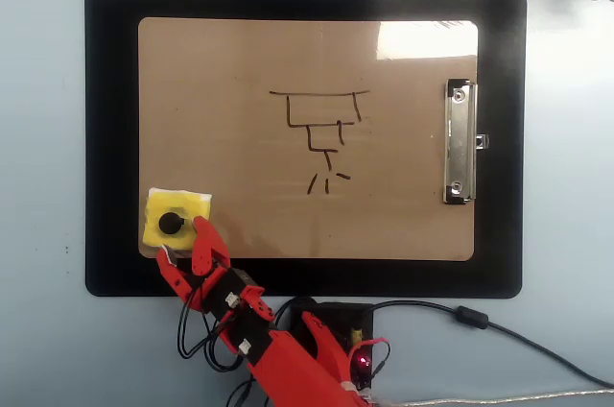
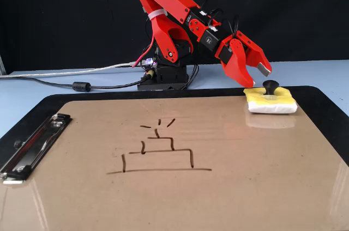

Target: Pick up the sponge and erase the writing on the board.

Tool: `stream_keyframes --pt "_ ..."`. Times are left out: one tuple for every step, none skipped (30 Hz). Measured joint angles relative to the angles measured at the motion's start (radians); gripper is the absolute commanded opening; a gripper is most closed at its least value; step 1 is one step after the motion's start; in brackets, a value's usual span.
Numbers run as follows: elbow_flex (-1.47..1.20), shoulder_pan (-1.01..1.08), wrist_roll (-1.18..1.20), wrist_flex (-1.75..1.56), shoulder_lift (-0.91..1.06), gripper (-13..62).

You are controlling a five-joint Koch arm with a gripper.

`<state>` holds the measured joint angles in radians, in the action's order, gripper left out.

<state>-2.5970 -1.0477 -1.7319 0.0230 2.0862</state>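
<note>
The yellow sponge (image 1: 182, 207) (image 2: 271, 103), with its black knob on top, lies on the tan board's (image 1: 230, 71) (image 2: 229, 187) corner nearest the arm's base. My red gripper (image 1: 182, 240) (image 2: 256, 77) hangs open just on the base side of the sponge, slightly above it. One fingertip is close to the knob and the other is past the sponge's edge, and nothing sits between the jaws. The dark writing (image 1: 321, 129) (image 2: 158, 154) is intact in the board's middle, well away from the gripper.
The board lies on a larger black mat (image 1: 110, 138) (image 2: 322, 100). A silver clip (image 1: 460, 143) (image 2: 30, 149) sits on the board's edge opposite the sponge. The arm's base and cables (image 1: 422, 316) lie off the mat on the pale blue table.
</note>
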Motion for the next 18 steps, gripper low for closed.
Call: stream_keyframes --pt "0.017 0.002 0.026 0.000 -0.021 32.7" --pt "0.028 0.002 0.037 0.000 -0.035 32.7" --pt "0.040 0.002 0.043 -0.002 -0.057 32.7" --pt "0.043 0.002 0.044 -0.002 -0.063 32.7" --pt "0.058 0.002 0.046 -0.003 -0.077 32.7" --pt "0.071 0.002 0.046 -0.005 -0.089 32.6" --pt "0.087 0.000 0.046 -0.005 -0.100 32.7" --pt "0.092 0.002 0.046 -0.003 -0.107 32.7" --pt "0.106 0.002 0.046 -0.005 -0.126 32.7" --pt "0.115 0.002 0.046 -0.005 -0.141 32.8" --pt "0.133 0.000 0.046 -0.006 -0.164 32.8" --pt "0.143 0.002 0.046 -0.008 -0.173 32.8" --pt "0.144 0.003 0.046 -0.008 -0.179 32.8" --pt "0.144 0.000 0.048 -0.012 -0.198 32.8" --pt "0.144 0.000 0.049 -0.014 -0.206 32.8" --pt "0.146 0.003 0.049 -0.015 -0.218 32.8" --pt "0.146 0.003 0.049 -0.015 -0.230 32.8" --pt "0.146 0.000 0.049 -0.015 -0.250 32.8"
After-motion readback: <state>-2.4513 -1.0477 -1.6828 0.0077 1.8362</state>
